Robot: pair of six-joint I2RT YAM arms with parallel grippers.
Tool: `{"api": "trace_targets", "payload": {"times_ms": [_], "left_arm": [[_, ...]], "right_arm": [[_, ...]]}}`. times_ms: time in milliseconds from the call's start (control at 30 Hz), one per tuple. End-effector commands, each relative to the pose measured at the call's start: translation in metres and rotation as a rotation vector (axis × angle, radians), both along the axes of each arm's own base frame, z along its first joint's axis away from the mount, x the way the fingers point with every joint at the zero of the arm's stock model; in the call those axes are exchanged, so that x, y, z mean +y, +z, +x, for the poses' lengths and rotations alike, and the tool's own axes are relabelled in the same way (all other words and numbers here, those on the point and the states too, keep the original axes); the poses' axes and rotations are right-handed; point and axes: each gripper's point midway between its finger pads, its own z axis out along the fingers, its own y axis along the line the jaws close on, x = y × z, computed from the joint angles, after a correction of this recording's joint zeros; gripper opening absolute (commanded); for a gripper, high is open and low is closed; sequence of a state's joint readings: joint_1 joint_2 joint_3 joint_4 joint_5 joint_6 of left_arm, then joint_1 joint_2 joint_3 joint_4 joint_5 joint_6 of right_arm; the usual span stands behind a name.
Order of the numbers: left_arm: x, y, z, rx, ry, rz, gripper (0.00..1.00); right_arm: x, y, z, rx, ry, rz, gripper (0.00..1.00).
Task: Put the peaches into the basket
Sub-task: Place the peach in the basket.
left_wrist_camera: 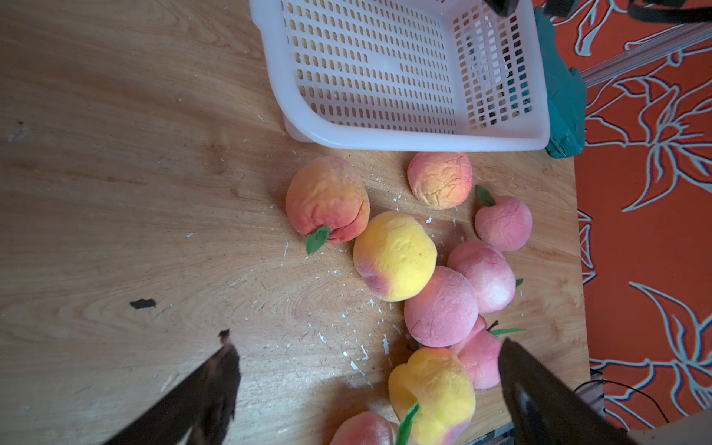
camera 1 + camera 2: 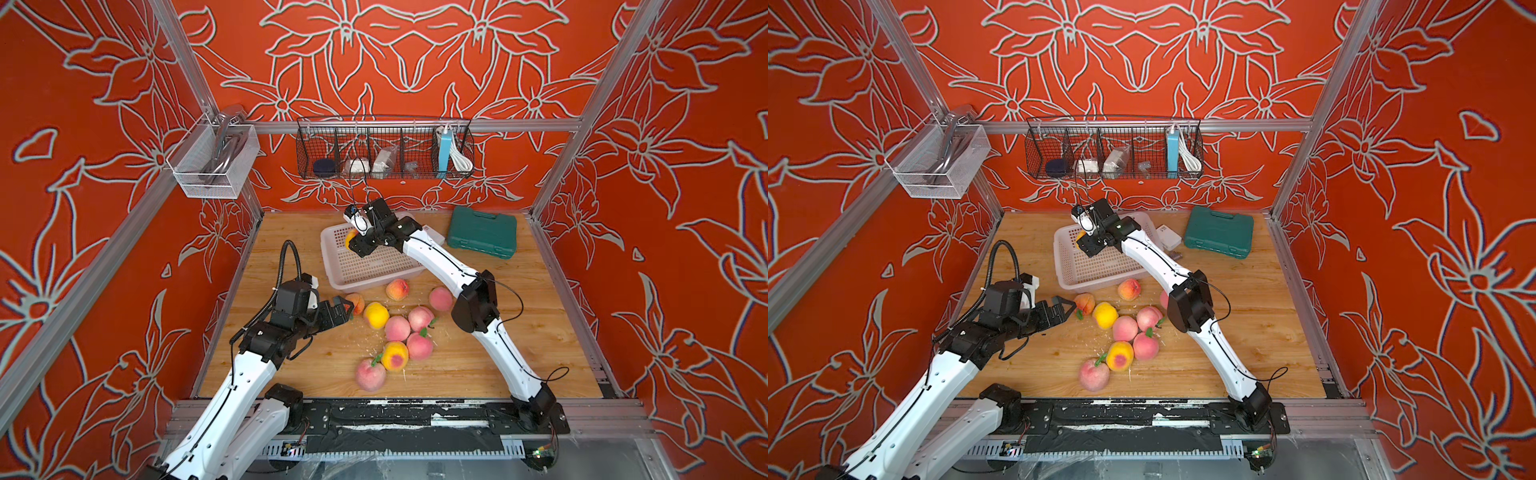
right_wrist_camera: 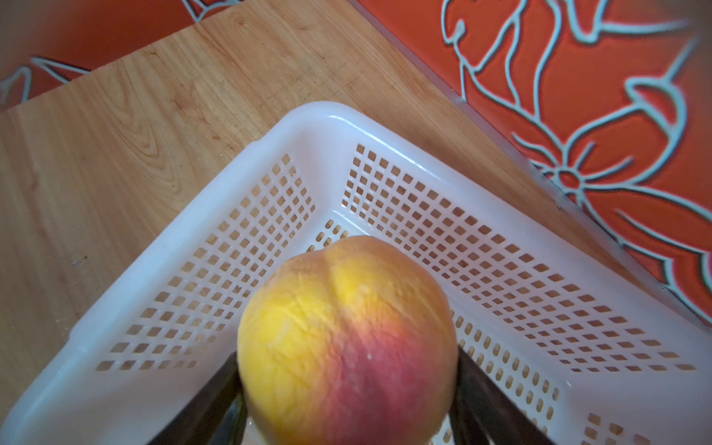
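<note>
Spanning a red floral-walled booth (image 2: pixel 415 83), crumb-flecked wooden tabletop (image 2: pixel 519 332), right hand (image 2: pixel 356 245) clamped on peach (image 3: pixel 346 339), left hand (image 2: pixel 345 307) apart

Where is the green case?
In both top views the green case lies at the far right corner of the table, right of the white basket.

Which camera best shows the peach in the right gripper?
The right wrist view: the held peach fills it, clamped in the right gripper over the basket. Both top views show only a sliver; the left wrist view misses it.
</note>
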State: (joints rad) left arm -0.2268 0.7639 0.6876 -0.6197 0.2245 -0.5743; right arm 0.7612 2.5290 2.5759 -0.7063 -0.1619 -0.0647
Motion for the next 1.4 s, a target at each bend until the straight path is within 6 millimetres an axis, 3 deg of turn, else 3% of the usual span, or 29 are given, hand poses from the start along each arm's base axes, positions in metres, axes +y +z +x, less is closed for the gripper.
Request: {"api": "trace_targets", "payload": {"times_ms": [0, 633, 1367], "left_arm": [[0.006, 0.004, -0.003, -0.013, 0.009, 0.018, 0.98], [0.010, 0.004, -0.006, -0.020, 0.037, 0.008, 0.98], [0.009, 0.004, -0.007, -0.045, 0.045, -0.015, 0.98]], "right_arm": [[0.007, -0.009, 0.005, 0.001, -0.006, 0.015, 0.40], [0.033, -0.053, 0.001, 0.071, 0.058, 0.060, 0.45], [0.030, -0.069, 0.002, 0.078, 0.044, 0.024, 0.54]]}}
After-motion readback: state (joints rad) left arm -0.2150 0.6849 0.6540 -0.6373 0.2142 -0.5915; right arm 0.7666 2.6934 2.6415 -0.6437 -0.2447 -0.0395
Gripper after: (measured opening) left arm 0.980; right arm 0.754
